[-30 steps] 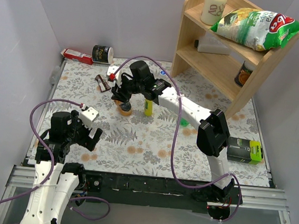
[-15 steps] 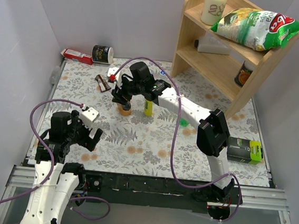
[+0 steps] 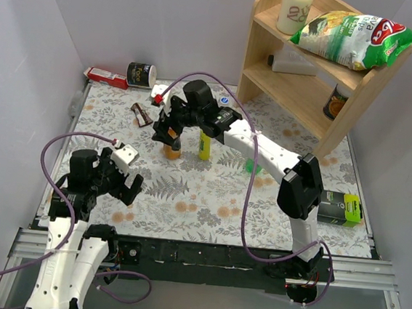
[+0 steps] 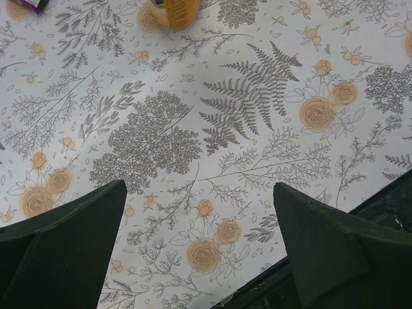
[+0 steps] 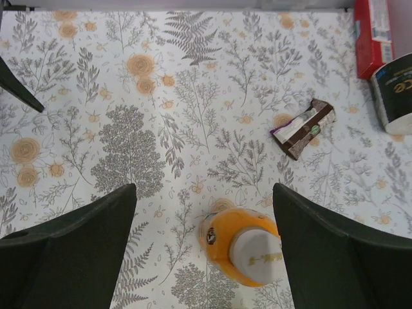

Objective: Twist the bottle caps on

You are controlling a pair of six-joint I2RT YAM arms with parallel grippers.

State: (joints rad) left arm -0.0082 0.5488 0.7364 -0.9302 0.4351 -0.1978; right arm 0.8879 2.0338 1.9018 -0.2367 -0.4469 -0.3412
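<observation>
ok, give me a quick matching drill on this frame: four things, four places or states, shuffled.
Things:
1. orange bottle
2. snack bag
3. left gripper
4. brown wrapper

Places or states:
a. lying on top of the wooden shelf
b. flat on the floral mat, apart from the bottle
c. upright, white cap on, below the right gripper
d. open, nothing between its fingers

Pairs: 1-c, 2-a, 3-d, 4-b
</observation>
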